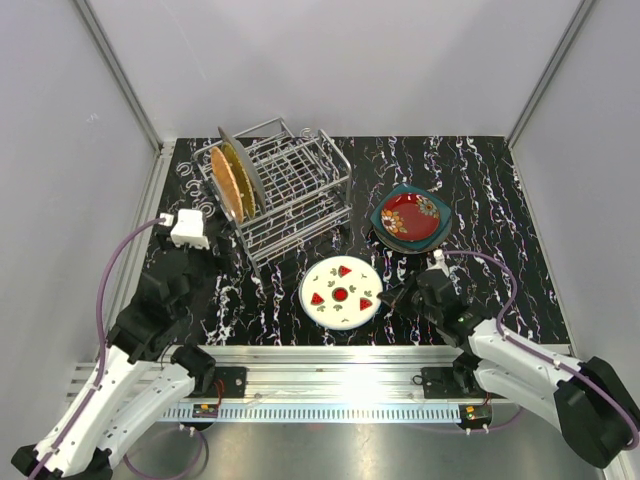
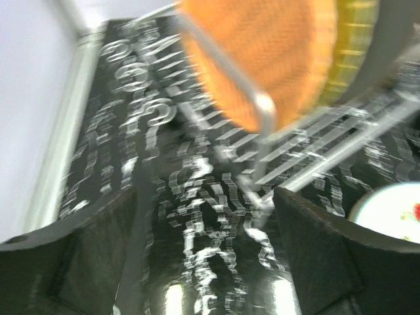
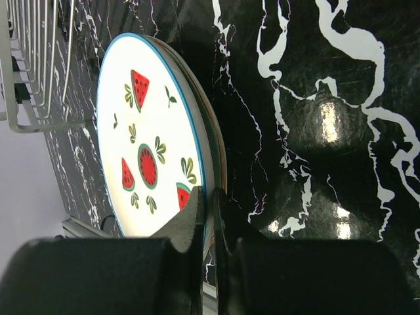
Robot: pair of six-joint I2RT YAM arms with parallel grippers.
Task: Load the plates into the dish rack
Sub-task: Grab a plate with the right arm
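The dish rack [image 1: 300, 188] is of silver wire and stands left of the middle in the upper part of the top view, a little turned against the table edges. At its left end three plates stand on edge, close to each other: an orange plate [image 1: 231, 187] with a woven texture, a yellowish one behind it, and a thin grey plate [image 1: 244, 166] that leans over them. In the left wrist view, which is blurred, the orange plate fills the upper middle, with a rack wire across it.

A white plate [image 1: 340, 293] with a blue rim and red watermelon slices lies on top of other plates in the lower middle of the top view, just below the rack. A red patterned plate [image 1: 408, 214] lies on top of a dark teal plate [image 1: 383, 224] at the right, well apart from the rack.

The right gripper [image 3: 210, 213] has its two fingers pressed together on the right rim of the white plate; the blue rim runs in between the fingertips. The left gripper [image 2: 203, 216] is spread wide and has hold of nothing; it stands just beside the left end of the rack.

The table [image 1: 480, 180] is black and glossy, with white veins like marble, and it reflects the lamps. Plain pale walls [image 1: 330, 60] close it on three sides, with metal profiles in the corners. An aluminium rail [image 1: 330, 356] runs along the near edge, at the bottom of the top view, and the two arms are fixed there.
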